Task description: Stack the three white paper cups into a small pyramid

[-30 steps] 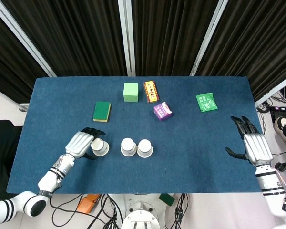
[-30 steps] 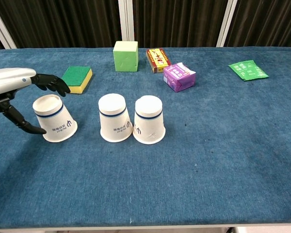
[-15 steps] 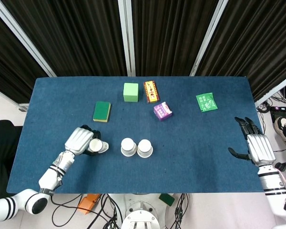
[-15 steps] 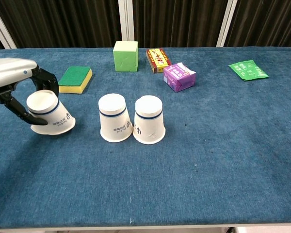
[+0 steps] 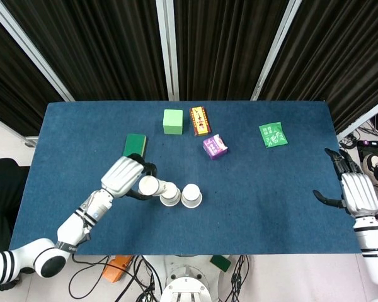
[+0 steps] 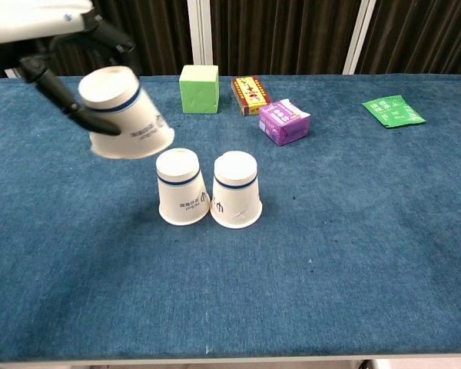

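- Dark curtains are hanging behind a blue-clothed table [image 5: 258, 207], where two upside-down paper cups, the left base cup [image 6: 182, 187] and the right base cup [image 6: 237, 190], are standing side by side, touching or nearly so, near the middle of the table.
- Up off the cloth, the third cup [image 6: 124, 112] is hanging tilted in the grasp of the left hand [image 5: 123, 175], fingers wrapped round its wall, above and to the left of the left base cup.
- My worry is that the tilt could make its rim catch the left base cup and knock it sideways, opening a gap or toppling the pair.
- Set down off-centre, it would be bearing on one base only and would likely be sliding off.
- A hard squeeze could be denting the thin paper wall and spoiling the seat.
- Far to the right of the base cups, the right hand [image 5: 355, 190] is hovering at the table's edge with fingers spread, holding nothing.
- Behind the base cups are lying a green block [image 6: 199, 88], a patterned box [image 6: 250, 94], a purple packet [image 6: 284, 121], a green sachet [image 6: 393, 111], and a sponge [image 5: 135, 145].
- Only the chest camera is showing the carried cup's height and lean; from overhead it seems to be overlapping the left base cup.
- Only the overhead camera is showing the right hand, the sponge and both forearms.
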Controlling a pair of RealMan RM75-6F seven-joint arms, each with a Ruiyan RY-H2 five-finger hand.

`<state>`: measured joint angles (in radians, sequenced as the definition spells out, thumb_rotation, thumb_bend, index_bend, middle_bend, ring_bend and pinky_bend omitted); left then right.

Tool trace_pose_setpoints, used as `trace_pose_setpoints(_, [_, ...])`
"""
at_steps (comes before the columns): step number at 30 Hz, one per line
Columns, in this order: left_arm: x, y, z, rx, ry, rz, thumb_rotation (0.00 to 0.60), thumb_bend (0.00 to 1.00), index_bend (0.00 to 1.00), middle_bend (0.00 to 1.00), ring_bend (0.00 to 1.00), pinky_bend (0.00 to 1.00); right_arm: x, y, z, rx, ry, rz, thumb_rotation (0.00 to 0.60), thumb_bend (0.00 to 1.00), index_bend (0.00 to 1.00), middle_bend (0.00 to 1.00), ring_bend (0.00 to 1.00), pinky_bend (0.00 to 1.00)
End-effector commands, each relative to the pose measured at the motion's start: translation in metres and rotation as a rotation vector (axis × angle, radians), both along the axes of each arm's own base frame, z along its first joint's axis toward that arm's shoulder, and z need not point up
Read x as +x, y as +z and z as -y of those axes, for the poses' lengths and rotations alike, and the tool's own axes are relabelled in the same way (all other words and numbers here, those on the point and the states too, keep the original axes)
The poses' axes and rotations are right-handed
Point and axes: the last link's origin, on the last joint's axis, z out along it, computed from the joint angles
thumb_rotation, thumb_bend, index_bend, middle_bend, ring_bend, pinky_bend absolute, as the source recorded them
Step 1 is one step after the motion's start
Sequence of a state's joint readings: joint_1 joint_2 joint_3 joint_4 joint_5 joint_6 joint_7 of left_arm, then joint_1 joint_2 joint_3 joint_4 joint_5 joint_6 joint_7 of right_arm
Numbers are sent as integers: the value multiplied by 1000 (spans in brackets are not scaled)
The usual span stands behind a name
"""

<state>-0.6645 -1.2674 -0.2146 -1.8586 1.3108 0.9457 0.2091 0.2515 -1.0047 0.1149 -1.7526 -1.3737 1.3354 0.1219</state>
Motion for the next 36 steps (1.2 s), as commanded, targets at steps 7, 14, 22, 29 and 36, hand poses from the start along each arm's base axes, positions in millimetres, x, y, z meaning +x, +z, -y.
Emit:
trace_pose_setpoints(7, [41, -24, -2, -56, -58, -64, 600, 150, 490, 551, 472, 313, -2, 6, -2, -6, -16, -2, 600, 333, 0, 157, 64, 192])
trace_pose_setpoints(14, [54, -38, -6, -42, -62, -118, 600, 149, 481, 549, 461, 313, -6, 4, -2, -1, -27, 7, 600, 332, 0, 157, 64, 192])
trace_pose_setpoints(22, [66, -44, -9, -51, -50, -135, 600, 146, 464, 524, 451, 313, -9, 3, -1, 5, -34, 13, 600, 333, 0, 157, 64, 192])
trace_pose_setpoints(29, [67, -48, -12, -37, -43, -167, 600, 145, 441, 495, 422, 313, -13, 3, -2, 6, -44, 20, 600, 332, 0, 157, 64, 192])
trace_pose_setpoints(36, [66, -52, -13, -42, -31, -193, 600, 141, 397, 459, 413, 302, -15, 3, -1, 10, -47, 28, 600, 333, 0, 157, 64, 192])
